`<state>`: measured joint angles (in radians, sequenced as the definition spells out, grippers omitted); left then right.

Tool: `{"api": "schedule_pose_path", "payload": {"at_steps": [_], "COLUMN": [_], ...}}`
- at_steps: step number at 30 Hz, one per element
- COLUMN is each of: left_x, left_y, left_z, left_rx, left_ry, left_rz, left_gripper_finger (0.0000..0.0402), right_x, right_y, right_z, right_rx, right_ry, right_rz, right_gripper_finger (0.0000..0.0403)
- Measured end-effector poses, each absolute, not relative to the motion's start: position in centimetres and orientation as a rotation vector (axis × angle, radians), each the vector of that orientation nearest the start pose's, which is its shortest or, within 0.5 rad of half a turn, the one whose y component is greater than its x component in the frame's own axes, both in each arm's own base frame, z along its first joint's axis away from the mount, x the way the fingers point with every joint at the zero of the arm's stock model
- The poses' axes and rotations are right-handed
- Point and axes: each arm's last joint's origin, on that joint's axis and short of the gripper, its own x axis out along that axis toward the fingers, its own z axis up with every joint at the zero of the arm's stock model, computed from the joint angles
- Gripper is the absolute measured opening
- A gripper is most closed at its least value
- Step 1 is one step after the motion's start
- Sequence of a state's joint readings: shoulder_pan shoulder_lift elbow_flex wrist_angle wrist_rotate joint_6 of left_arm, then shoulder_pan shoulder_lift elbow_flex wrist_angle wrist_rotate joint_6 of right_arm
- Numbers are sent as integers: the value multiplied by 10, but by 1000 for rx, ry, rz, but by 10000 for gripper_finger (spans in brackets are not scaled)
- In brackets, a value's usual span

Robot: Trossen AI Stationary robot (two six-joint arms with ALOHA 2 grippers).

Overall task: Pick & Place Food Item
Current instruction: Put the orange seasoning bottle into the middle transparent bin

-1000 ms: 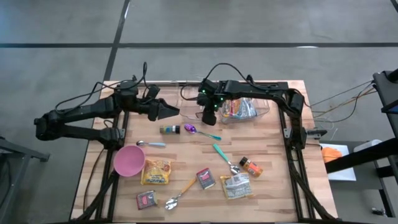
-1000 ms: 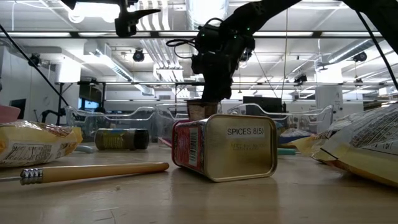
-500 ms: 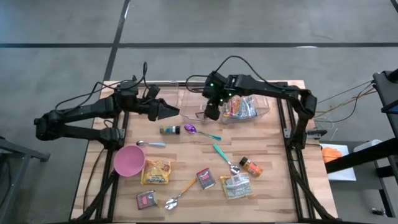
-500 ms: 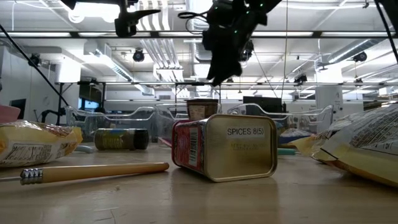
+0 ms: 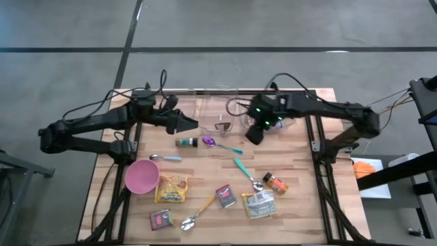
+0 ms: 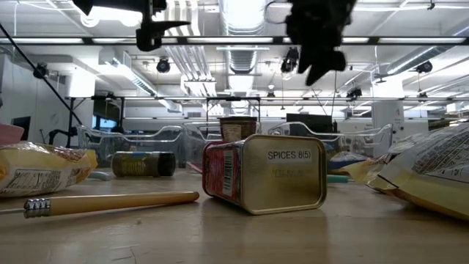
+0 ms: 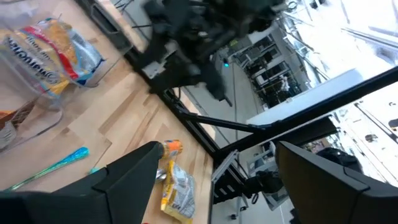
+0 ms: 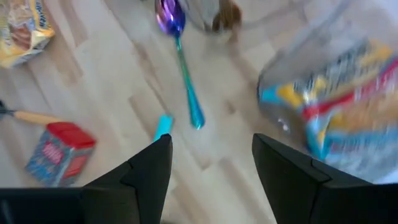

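Observation:
A clear bin [image 5: 203,117] stands at the table's far middle. In it is a brown cup [image 5: 223,126], upright in the low view [image 6: 238,128]; a bright noodle packet [image 8: 336,93] is in the clear bin to its right. My right gripper [image 5: 252,135] hangs open and empty above the packet bin's near edge, right of the cup; its fingers [image 8: 155,165] frame bare wood. My left gripper [image 5: 191,123] is open in the air at the cup bin's left end, and its wrist view shows wide fingers [image 7: 127,180] with nothing between them.
Loose on the near table: a dark jar [image 5: 186,142], purple spoon [image 5: 209,141], teal spoon [image 5: 242,167], orange spice jar [image 5: 275,182], pink bowl [image 5: 141,176], yellow packet [image 5: 171,188], two red tins [image 5: 225,196] [image 5: 162,219] and a pale packet [image 5: 259,203].
My right gripper has risen out of the cup's bin and swung toward the table's right edge, rolling as it went. The brown cup stays standing in the bin where the gripper was. My left arm has dipped slightly.

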<state>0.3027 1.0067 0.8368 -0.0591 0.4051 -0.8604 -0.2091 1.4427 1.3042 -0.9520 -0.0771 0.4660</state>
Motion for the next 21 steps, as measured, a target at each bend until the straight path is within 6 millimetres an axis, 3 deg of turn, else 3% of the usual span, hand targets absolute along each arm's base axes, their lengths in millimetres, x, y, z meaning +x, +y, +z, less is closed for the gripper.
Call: {"api": "schedule_pose_path", "payload": {"at_steps": [9, 21], "left_x": [248, 275], "left_y": [64, 63], "left_z": [299, 302], "left_rx": [-962, -880], "left_ry": [316, 195], "left_rz": [-32, -165], "left_gripper_finger": [328, 327], "right_x": [232, 209], "right_y": [10, 78], "right_z": [294, 258], "right_rx": [709, 758], "right_ry": [1037, 1164], "right_rz": [-416, -475], "right_gripper_finger": [219, 219]}}
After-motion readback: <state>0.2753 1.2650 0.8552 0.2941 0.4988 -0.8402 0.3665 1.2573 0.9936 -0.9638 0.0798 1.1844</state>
